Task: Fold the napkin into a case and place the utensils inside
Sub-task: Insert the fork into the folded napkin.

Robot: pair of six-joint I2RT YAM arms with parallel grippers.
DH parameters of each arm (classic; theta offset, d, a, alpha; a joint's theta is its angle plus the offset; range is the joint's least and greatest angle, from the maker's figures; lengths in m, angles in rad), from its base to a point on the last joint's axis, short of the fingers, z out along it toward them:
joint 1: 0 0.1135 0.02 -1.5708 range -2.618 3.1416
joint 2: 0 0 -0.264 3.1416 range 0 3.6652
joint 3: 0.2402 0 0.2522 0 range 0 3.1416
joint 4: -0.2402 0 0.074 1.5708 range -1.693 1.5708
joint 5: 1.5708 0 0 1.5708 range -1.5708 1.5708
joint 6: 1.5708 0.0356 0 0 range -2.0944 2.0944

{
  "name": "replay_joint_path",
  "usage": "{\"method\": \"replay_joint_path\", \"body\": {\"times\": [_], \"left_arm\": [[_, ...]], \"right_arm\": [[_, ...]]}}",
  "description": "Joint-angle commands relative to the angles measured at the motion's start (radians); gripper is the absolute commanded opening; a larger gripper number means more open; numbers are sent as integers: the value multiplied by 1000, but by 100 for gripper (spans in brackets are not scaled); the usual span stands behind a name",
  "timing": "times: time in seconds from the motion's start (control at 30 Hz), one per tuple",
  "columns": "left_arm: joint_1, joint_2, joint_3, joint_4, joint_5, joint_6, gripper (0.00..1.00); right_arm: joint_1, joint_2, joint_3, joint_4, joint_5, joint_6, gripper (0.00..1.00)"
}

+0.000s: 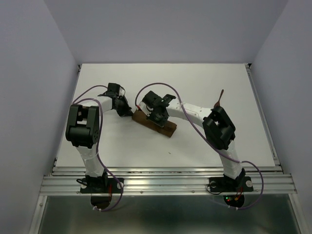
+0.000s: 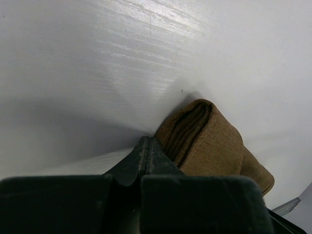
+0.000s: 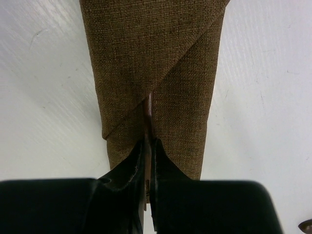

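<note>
A white tabletop (image 1: 195, 83) sits between plain pale walls (image 1: 170, 29). The case (image 1: 168, 129) lies slanted at mid-tabletop. A loose utensil (image 1: 220, 99) lies well apart to its right, partly behind the right arm. The left claw (image 1: 127, 112), pinched shut on nothing, sits just beside the case's folded end. Only the right wrist view shows the right claw (image 3: 148, 143) nipping a slim utensil (image 3: 148, 109) tucked under the case's diagonal flap.

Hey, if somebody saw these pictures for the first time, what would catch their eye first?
The dark brown napkin, folded into a narrow strip, lies in the middle of the white table. The right gripper is over it, shut on a slim utensil whose tip meets the diagonal flap; the left gripper, shut and empty, sits by the strip's end.
</note>
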State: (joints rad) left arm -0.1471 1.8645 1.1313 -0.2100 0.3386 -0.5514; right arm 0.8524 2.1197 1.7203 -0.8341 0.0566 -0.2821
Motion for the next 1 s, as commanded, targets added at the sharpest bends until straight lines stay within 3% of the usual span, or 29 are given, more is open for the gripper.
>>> {"method": "replay_joint_path", "body": {"times": [0.0, 0.97], "left_arm": [[-8, -7, -8, 8, 10, -1, 0], [-22, 7, 2, 11, 11, -2, 0]], "right_arm": [[22, 8, 56, -49, -1, 26, 1], [40, 74, 159, -109, -47, 78, 1]]}}
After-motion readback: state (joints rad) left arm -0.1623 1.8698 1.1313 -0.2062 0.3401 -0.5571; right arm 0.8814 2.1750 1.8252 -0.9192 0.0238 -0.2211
